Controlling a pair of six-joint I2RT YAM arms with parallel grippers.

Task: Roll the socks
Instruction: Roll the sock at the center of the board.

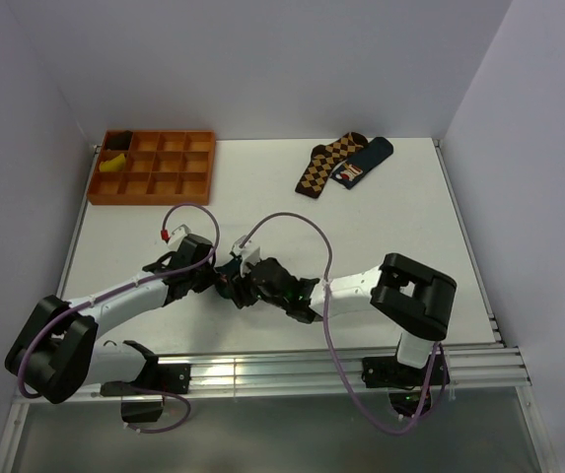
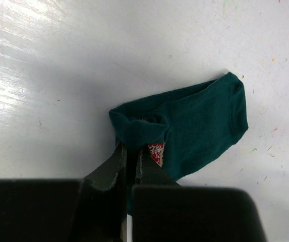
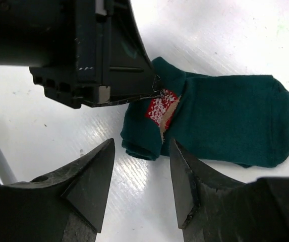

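Observation:
A dark teal sock [image 3: 230,121] lies flat on the white table, its near end folded over into a small roll [image 3: 141,136]. A red-and-white patch [image 3: 158,107] shows at the fold. My left gripper [image 2: 130,148] is shut on the rolled edge of the sock [image 2: 199,121], beside the patch [image 2: 156,151]. In the right wrist view the left gripper [image 3: 157,89] comes in from the upper left. My right gripper [image 3: 141,143] stands open just short of the roll, with nothing between its fingers. From above, both grippers [image 1: 225,274] [image 1: 250,286] meet at the table's near middle and hide the sock.
An orange compartment tray [image 1: 154,166] sits at the back left with a yellow item [image 1: 114,164] in one cell. A brown argyle sock [image 1: 326,166] and a dark blue sock [image 1: 363,162] lie at the back right. Walls close in three sides.

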